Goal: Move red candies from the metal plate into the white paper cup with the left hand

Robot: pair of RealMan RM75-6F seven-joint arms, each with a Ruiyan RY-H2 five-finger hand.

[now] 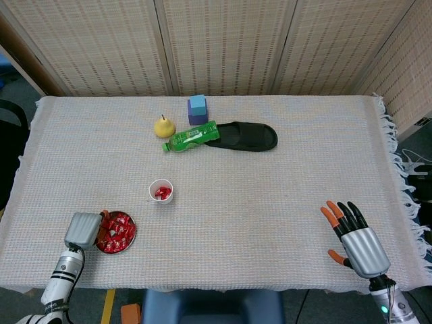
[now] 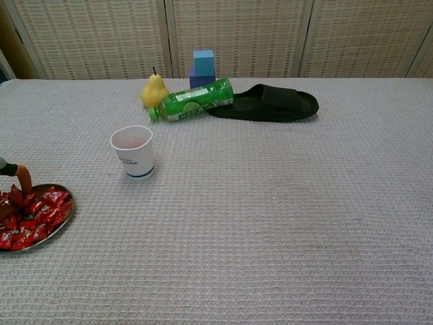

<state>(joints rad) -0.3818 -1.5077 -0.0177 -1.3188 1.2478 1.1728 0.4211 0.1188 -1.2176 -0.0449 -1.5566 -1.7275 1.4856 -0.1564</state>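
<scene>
Red candies (image 1: 119, 229) fill the metal plate (image 1: 134, 233) near the table's front left edge. My left hand (image 1: 84, 229) hangs over the plate's left side, palm down, its fingers reaching into the pile. In the chest view one orange fingertip (image 2: 25, 181) points down onto the candies (image 2: 39, 213) at the far edge of the plate (image 2: 59, 229); most of the hand is cut off, so any grip is hidden. The white paper cup (image 1: 161, 191) stands upright behind and to the right of the plate, with red candy inside. My right hand (image 1: 354, 237) hovers at the front right, fingers spread, holding nothing.
At the back stand a yellow pear (image 1: 164, 126), a lying green bottle (image 1: 191, 137), a black slipper (image 1: 244, 136) and stacked blue and purple blocks (image 1: 197, 109). A woven cloth (image 1: 270, 202) covers the table. The cup (image 2: 132, 152) is about a hand's width from the plate.
</scene>
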